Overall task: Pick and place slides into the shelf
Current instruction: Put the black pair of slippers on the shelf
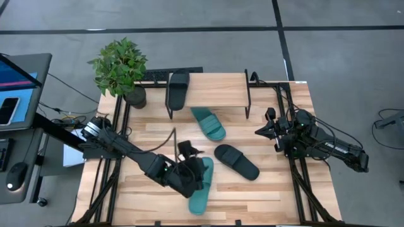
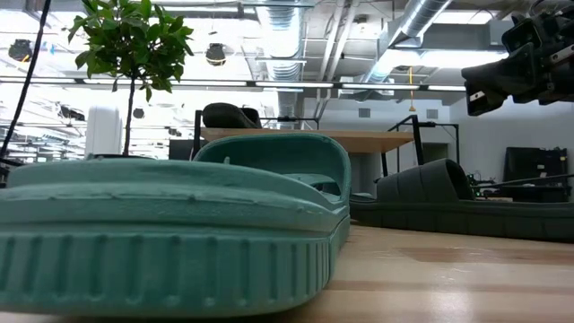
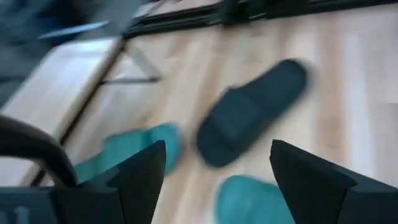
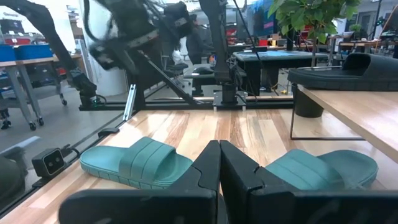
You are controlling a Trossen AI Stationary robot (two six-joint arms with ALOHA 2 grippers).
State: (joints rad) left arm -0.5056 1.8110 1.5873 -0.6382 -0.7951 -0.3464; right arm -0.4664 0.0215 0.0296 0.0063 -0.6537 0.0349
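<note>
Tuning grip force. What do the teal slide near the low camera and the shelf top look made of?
Teal slide: looks like matte molded foam or rubber, going by the grainy surface and ribbed sole edge. Shelf top: light wood plank, visible grain, on thin black frame legs, probably metal.

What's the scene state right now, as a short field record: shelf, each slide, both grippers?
shelf: one black slide on its top, at the plant end
teal slide: on the table, just in front of the shelf
second black slide: on the table, mid-right
second teal slide: table's front edge, under the left gripper
left gripper: open, above that teal slide, holding nothing
right gripper: shut, empty, at the right side
</note>
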